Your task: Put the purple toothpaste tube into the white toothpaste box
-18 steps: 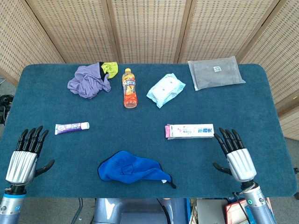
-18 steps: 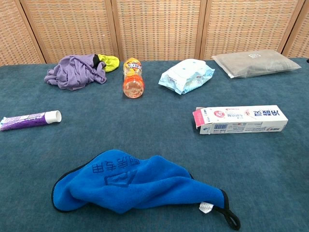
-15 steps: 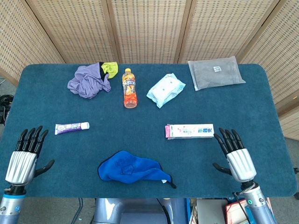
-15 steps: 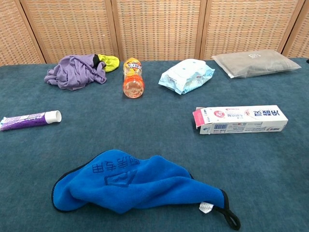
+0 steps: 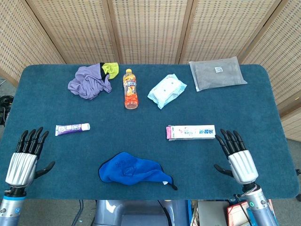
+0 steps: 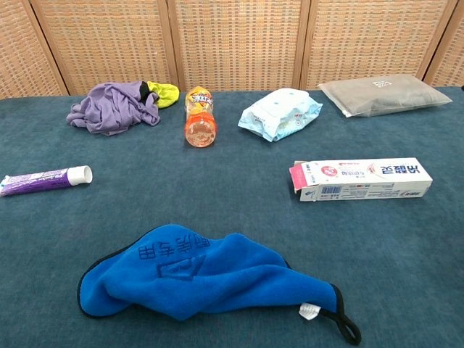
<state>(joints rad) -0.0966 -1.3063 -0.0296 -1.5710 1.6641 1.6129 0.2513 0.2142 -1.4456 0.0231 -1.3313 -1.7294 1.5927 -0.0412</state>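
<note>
Purple toothpaste tube [image 5: 72, 129] lies apart from white toothpaste box [image 5: 191, 132].

Print on the white toothpaste box [image 6: 360, 179] and blue cloth [image 6: 199, 274] is unreadable.

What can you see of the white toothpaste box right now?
The white toothpaste box is a long, slim carton that looks like printed card, white with pink and blue print. It lies flat on the blue table, lengthwise left to right, on the robot's right side. Its left end, with a pink flap, looks open in the chest view. Nothing touches it: the right hand, fingers spread, is just beyond its right end.
</note>
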